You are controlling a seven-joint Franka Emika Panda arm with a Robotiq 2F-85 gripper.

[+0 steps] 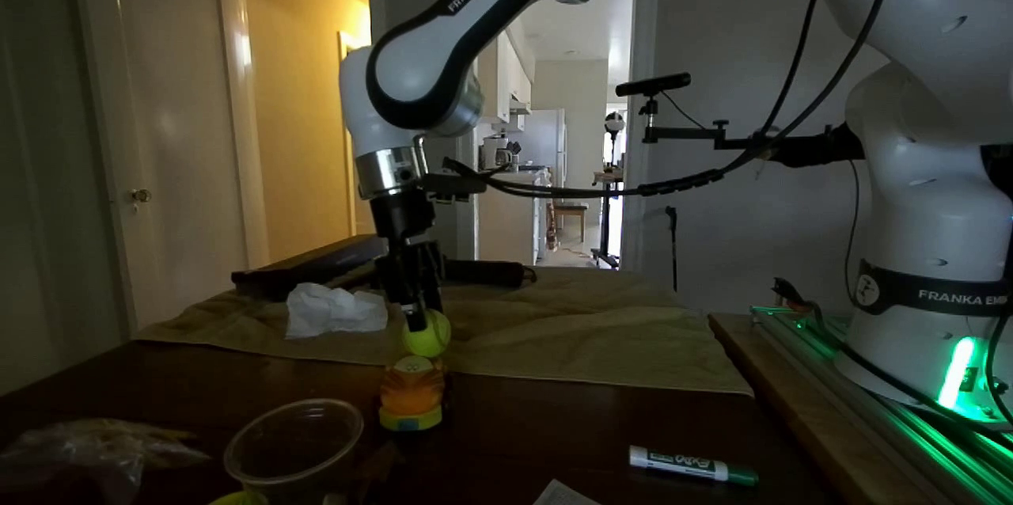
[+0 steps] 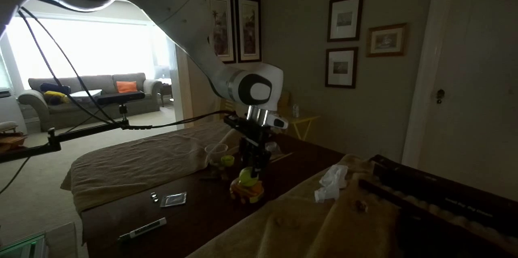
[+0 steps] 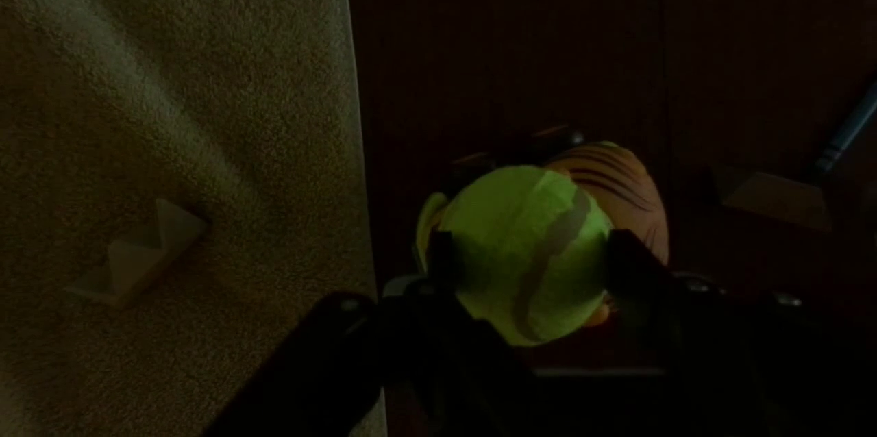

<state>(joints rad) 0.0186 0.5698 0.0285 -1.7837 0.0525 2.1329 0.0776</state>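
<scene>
The hand (image 3: 529, 252) is clamped on a tennis ball (image 1: 433, 337) from both sides, holding it just over an orange-and-yellow toy (image 1: 411, 392) (dark-striped, I notice) that stands on the tabletop (image 1: 546, 419). In this dimness I can't quite tell whether ball and toy touch. A crumpled white tissue (image 1: 336, 311) lies near them, on the tan cloth (image 1: 586, 337).

Loc: home | sofa (image 2: 101, 82) w/ orange cushion (image 2: 126, 86) | framed pics (image 2: 343, 17) on wall (image 2: 299, 47) | kitchen (image 1: 505, 214) w/ fridge (image 1: 542, 137) thru doorway (image 1: 645, 38)

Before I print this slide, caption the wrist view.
Tool gripping a tennis ball over an orange striped toy, brown cloth alongside.
</scene>
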